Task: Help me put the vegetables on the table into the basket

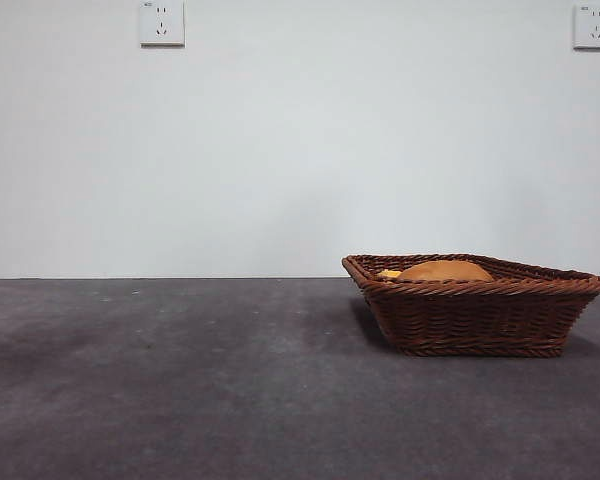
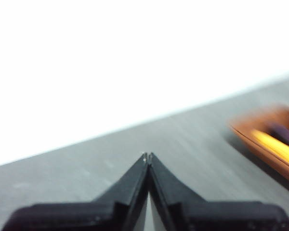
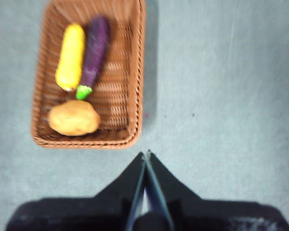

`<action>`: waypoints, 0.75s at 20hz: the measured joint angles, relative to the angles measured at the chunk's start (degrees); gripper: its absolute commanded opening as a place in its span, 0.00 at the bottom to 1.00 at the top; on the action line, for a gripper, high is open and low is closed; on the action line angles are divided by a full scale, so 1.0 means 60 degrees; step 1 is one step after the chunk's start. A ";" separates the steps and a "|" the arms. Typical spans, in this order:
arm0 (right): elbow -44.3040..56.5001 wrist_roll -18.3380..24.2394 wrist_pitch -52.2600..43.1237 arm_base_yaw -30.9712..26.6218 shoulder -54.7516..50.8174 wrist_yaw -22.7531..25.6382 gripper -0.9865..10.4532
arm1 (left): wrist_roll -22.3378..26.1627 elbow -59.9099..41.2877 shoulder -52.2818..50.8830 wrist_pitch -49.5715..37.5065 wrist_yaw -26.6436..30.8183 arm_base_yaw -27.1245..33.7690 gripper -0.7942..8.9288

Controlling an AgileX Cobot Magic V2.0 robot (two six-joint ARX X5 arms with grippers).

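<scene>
The brown wicker basket point(image 1: 477, 308) stands on the dark grey table point(image 1: 180, 380) at the right. The right wrist view looks down into the basket point(image 3: 130, 72), where three vegetables lie: a tan potato point(image 3: 73, 118), a purple eggplant point(image 3: 94, 53) with a green stem end, and a yellow lumpy vegetable point(image 3: 71, 55) beside it. From the front only the potato's top point(image 1: 443, 270) and a yellow bit point(image 1: 389, 273) show over the rim. My right gripper point(image 3: 147, 154) is shut and empty, high above the table beside the basket. My left gripper point(image 2: 147, 155) is shut and empty, with the blurred basket point(image 2: 274, 144) off to one side.
A white wall with two sockets point(image 1: 161, 22) point(image 1: 594, 26) rises behind the table. Neither arm shows in the front view. Bare grey table point(image 3: 221, 96) spreads around the basket.
</scene>
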State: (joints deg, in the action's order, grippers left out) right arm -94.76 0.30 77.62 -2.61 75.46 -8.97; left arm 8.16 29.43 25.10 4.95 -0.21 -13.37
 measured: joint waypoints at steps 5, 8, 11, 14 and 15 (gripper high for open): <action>0.0000 0.0004 0.0000 0.0000 0.1177 0.0047 0.08 | -0.1399 -0.4033 -0.2430 -0.1202 -0.0007 0.1213 0.08; 0.0000 0.0022 0.0000 0.0000 0.1639 0.0179 0.08 | -0.1668 -0.4375 -0.3246 -0.0586 -0.0036 0.1552 0.08; 0.0000 0.0022 -0.0007 -0.0004 0.1800 0.0179 0.08 | -0.1727 -0.4721 -0.3836 0.0124 -0.0164 0.1843 0.08; 0.0000 0.0022 -0.0943 -0.0004 0.1800 0.0179 0.08 | -0.1723 -0.4732 -0.4120 0.0860 -0.0259 0.1956 0.08; 0.0000 0.0025 -0.1370 -0.0004 0.1800 0.0179 0.08 | -0.1723 -0.4732 -0.4124 0.0860 -0.0244 0.2004 0.08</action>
State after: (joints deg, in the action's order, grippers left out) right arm -94.76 0.45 69.41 -2.63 86.26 -7.90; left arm -2.17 1.04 0.36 10.11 -1.67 -1.34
